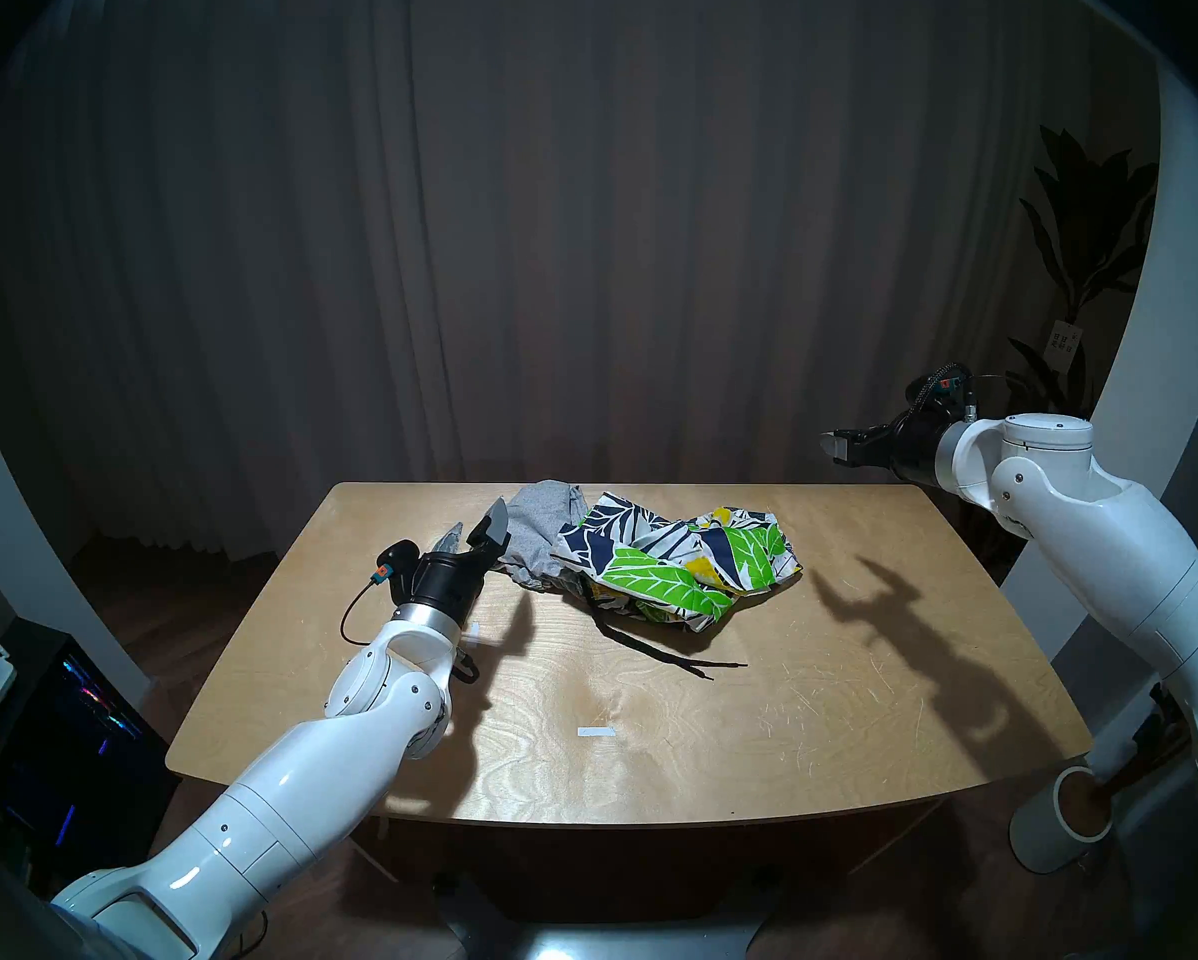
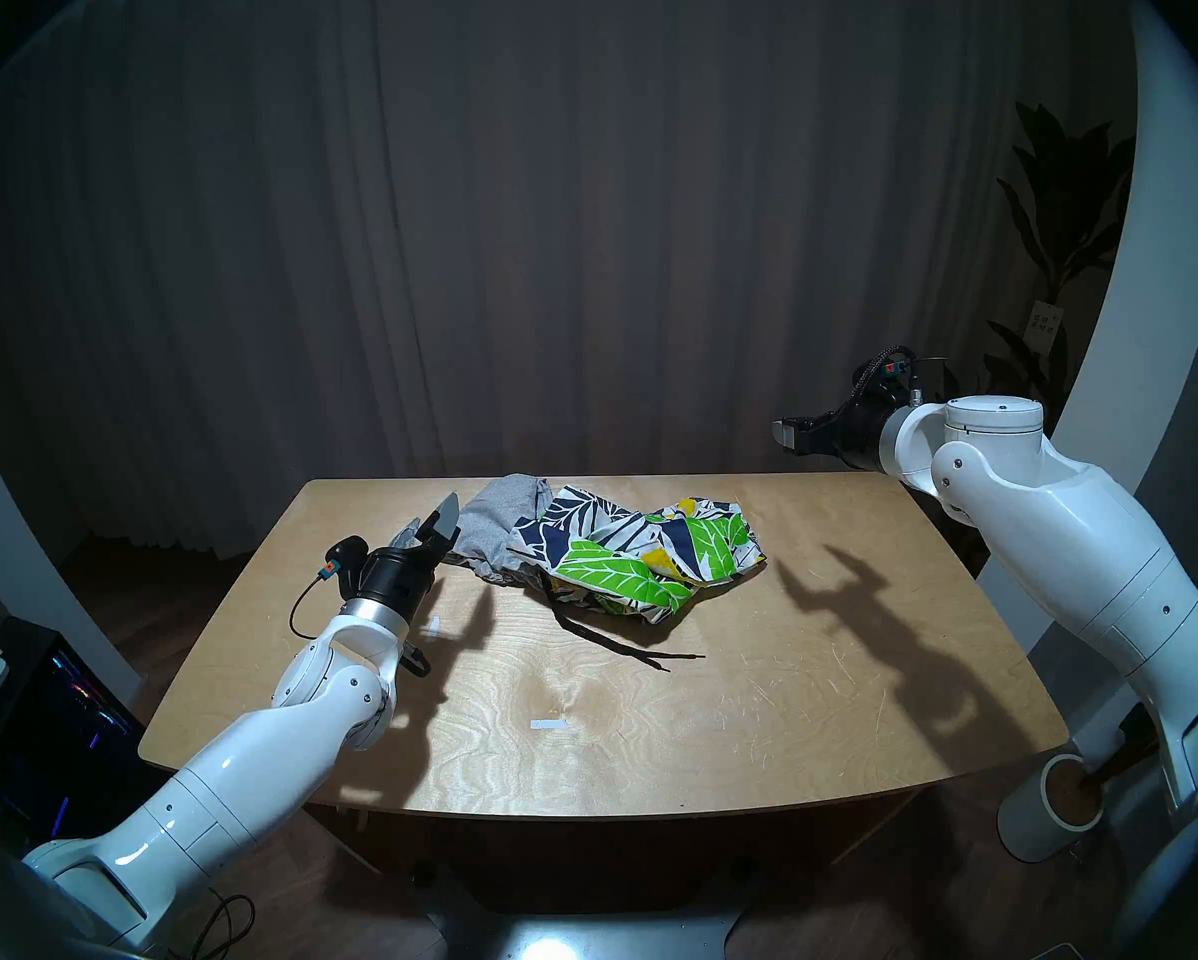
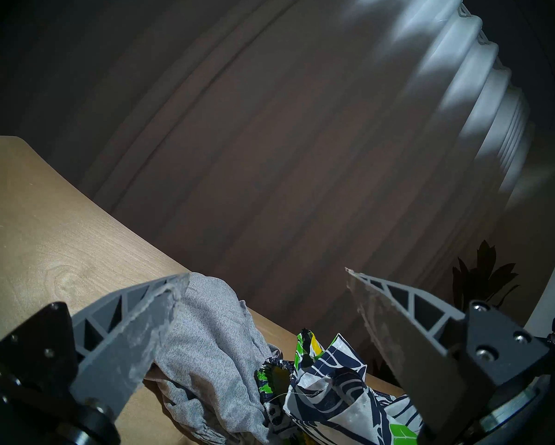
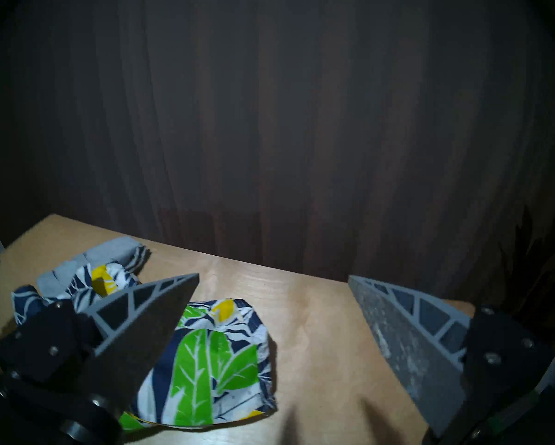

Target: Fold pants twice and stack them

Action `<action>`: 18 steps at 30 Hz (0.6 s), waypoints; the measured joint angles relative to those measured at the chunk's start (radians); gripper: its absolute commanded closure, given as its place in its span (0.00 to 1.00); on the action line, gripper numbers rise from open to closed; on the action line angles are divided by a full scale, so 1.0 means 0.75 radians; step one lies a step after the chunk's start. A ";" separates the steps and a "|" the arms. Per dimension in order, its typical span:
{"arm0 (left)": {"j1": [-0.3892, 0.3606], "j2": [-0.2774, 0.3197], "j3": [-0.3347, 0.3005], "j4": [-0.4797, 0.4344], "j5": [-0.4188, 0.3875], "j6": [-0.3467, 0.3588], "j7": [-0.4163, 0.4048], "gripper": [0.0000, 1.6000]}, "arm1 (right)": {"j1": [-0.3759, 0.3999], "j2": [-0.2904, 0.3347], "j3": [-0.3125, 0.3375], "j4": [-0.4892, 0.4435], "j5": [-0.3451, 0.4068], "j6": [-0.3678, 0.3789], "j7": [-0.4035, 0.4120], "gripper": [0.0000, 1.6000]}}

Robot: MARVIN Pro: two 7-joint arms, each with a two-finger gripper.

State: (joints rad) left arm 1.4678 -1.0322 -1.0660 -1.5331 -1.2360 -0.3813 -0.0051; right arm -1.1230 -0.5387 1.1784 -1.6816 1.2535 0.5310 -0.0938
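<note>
Two crumpled pairs of shorts lie in one heap at the back middle of the wooden table [image 1: 651, 764]. The grey jersey pair [image 1: 541, 529] [image 3: 205, 348] is on the left, partly under the navy-white leaf-print pair [image 1: 679, 557] [image 4: 212, 354]. A black drawstring [image 1: 658, 650] trails toward me. My left gripper [image 1: 475, 526] [image 3: 266, 274] is open at the grey pair's left edge, both fingers in the air clear of the cloth and nothing between the two. My right gripper [image 1: 837, 446] [image 4: 273, 277] hovers open and empty, high above the table's back right corner.
A white tape mark [image 1: 596, 731] sits on the table's near middle, another [image 1: 475, 634] beside my left wrist. A dark curtain hangs behind the table. A plant [image 1: 1081, 245] stands back right, a white cylinder [image 1: 1067, 820] on the floor front right, and a computer case [image 1: 63, 716] to the left.
</note>
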 measured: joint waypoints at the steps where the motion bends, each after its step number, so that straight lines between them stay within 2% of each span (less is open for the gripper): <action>1: 0.000 0.000 0.000 0.001 0.000 0.000 0.000 0.00 | -0.004 -0.007 0.011 0.004 0.030 0.006 -0.007 0.00; 7: 0.001 -0.003 0.000 0.006 0.002 0.000 0.000 0.00 | -0.056 -0.056 0.092 0.059 0.292 0.060 -0.070 0.00; 18: 0.003 -0.008 0.000 0.016 0.003 0.000 0.000 0.00 | -0.180 -0.120 0.147 0.061 0.675 0.149 -0.174 0.00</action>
State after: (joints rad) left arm 1.4700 -1.0384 -1.0664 -1.5208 -1.2340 -0.3815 -0.0048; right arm -1.2583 -0.6289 1.2887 -1.6358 1.7599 0.6430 -0.2241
